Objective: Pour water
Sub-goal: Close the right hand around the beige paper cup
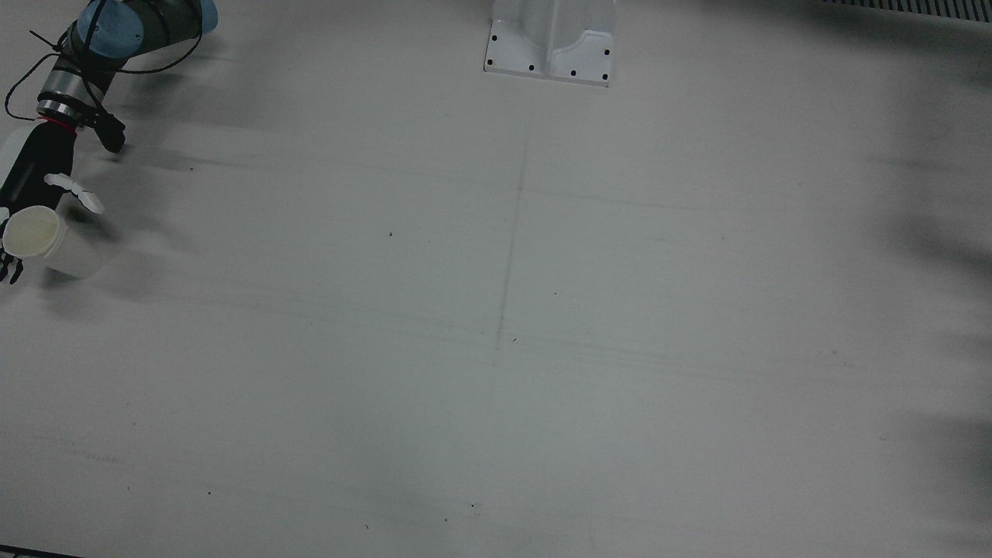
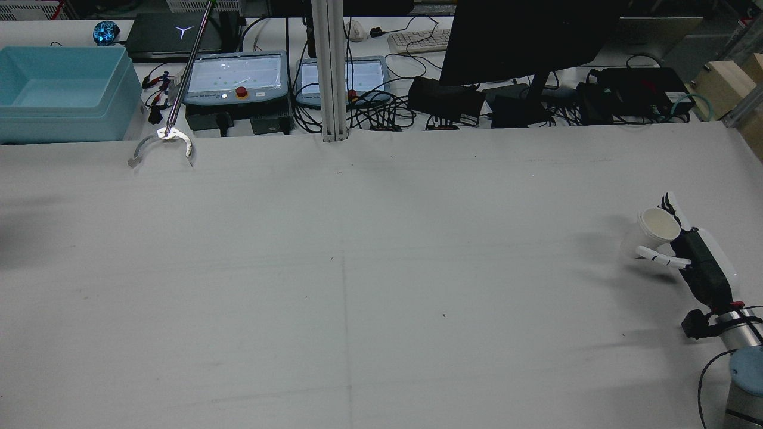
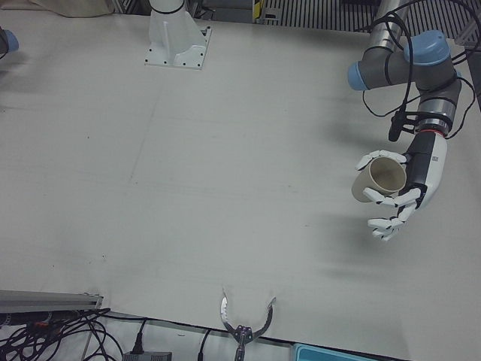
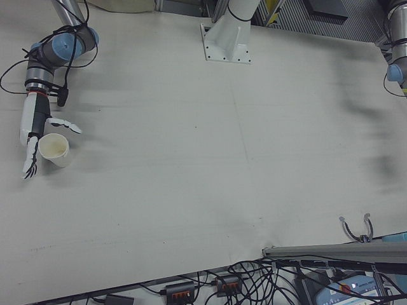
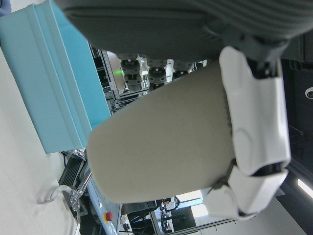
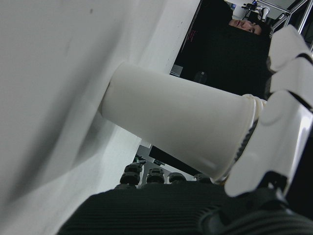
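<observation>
My left hand holds a beige paper cup in the air upright, its mouth turned up. In the left hand view the white fingers press the cup. It looks dry inside. A white paper cup stands on the table at the right arm's end. My right hand is set around this cup. Its fingers lie at the rim. Its straight thumb stays slightly off the wall. The left arm is outside the front and rear views.
The white pedestal is bolted at the table's back edge. A blue bin, control boxes, a monitor and cables line the far side in the rear view. A metal claw on a rod rests at that edge.
</observation>
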### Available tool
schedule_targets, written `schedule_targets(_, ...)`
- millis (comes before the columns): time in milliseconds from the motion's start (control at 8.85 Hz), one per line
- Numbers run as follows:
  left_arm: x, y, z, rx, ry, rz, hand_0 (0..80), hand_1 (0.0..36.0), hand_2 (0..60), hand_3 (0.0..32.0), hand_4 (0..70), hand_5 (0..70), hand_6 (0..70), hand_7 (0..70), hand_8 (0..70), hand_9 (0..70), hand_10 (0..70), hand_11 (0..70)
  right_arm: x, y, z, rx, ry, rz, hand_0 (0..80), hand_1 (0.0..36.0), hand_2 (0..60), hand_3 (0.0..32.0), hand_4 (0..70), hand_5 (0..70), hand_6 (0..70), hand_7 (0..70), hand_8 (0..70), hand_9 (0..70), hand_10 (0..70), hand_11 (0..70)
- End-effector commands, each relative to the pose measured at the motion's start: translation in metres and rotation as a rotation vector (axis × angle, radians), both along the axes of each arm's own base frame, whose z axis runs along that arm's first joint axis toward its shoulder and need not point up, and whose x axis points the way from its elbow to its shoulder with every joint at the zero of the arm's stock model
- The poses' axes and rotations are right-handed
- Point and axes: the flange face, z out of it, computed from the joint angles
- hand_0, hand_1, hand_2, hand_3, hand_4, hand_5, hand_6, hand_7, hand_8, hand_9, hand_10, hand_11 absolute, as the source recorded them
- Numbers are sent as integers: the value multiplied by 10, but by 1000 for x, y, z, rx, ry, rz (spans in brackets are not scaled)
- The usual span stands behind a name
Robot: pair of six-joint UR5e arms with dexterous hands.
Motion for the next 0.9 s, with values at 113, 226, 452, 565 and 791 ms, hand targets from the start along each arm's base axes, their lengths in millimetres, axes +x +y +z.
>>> schedule_targets(113, 2, 0, 0, 1, -6, 4, 565, 360, 600, 0, 604, 700, 174, 338, 151, 226, 79, 139, 8, 6, 18, -24, 32, 0, 460, 158, 179, 0, 0, 0, 0, 0, 18, 47, 42, 78)
schedule_targets(226, 2, 0, 0, 2, -7, 4, 563, 360, 600, 0, 604, 700, 174, 339, 151, 226, 80, 140, 9, 7, 21, -28, 37, 1, 461, 160, 178, 0, 0, 0, 0, 0, 19, 48, 43, 80)
schedule_targets(452, 3, 0, 0, -3, -11, 3, 564, 360, 600, 0, 607, 700, 175, 340, 151, 226, 79, 140, 11, 5, 21, -27, 35, 7, 460, 160, 181, 0, 0, 0, 0, 0, 19, 49, 45, 83)
schedule_targets(565, 3, 0, 0, -4, -12, 5, 564, 360, 600, 0, 608, 700, 175, 340, 152, 226, 79, 139, 10, 4, 20, -26, 33, 8, 463, 161, 180, 0, 0, 0, 0, 0, 18, 48, 45, 82)
schedule_targets(791, 5, -1, 1, -11, -17, 6, 566, 360, 600, 0, 609, 700, 177, 342, 153, 227, 79, 139, 22, -1, 20, -27, 42, 35, 463, 163, 185, 0, 0, 0, 0, 0, 18, 48, 44, 82)
